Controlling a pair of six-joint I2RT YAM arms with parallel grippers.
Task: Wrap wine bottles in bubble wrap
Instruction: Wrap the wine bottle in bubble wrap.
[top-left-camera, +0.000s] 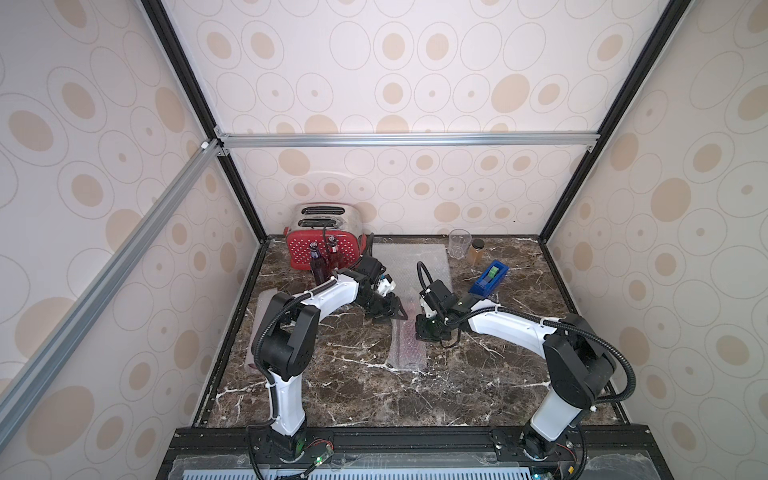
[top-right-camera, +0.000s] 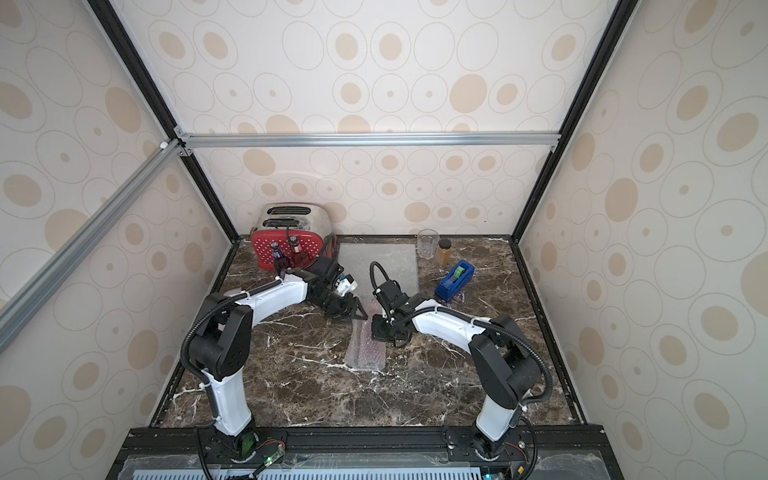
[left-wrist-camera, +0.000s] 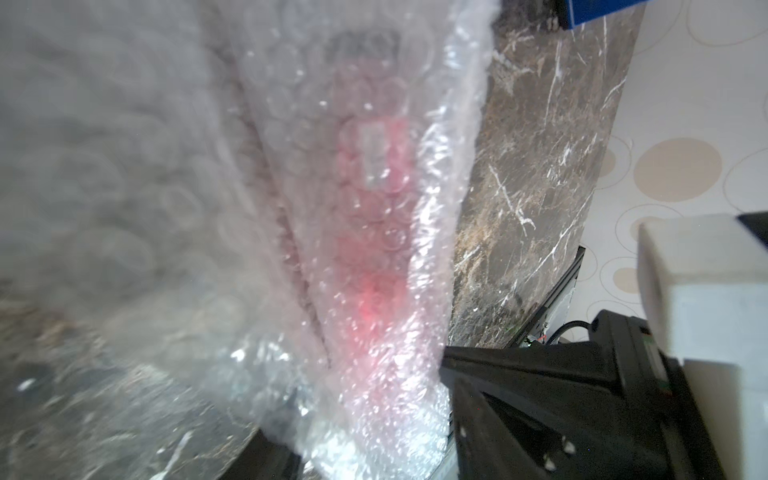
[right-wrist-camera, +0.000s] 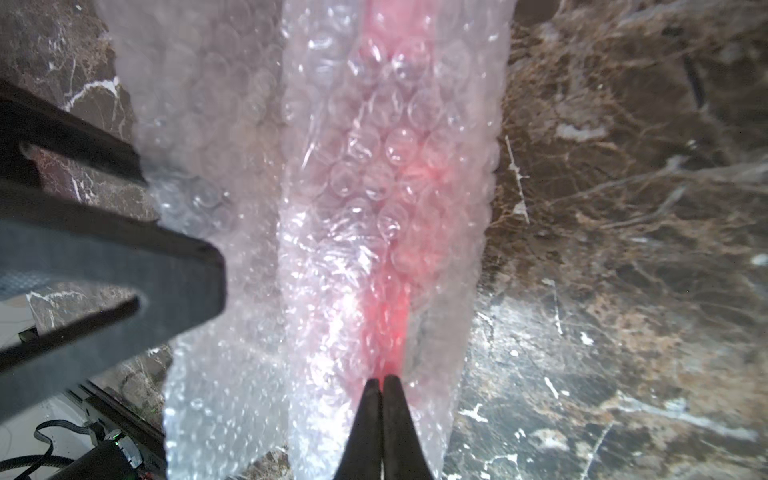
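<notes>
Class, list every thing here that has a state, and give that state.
wrapped bottle: lying down, rolled in bubble wrap
purple bottle: upright, capped
red bottle: upright, capped
spare sheet: flat
glass: upright, empty
jar: lidded
left tool: open
right tool: shut

Red bottle (left-wrist-camera: 376, 199) lies rolled inside bubble wrap (left-wrist-camera: 257, 104).

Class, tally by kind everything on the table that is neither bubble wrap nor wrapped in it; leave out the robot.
Bottles: 2, the purple bottle and the red bottle
Toaster: 1
Drinking glass: 1
Amber jar: 1
Blue tape dispenser: 1
Total: 6
</notes>
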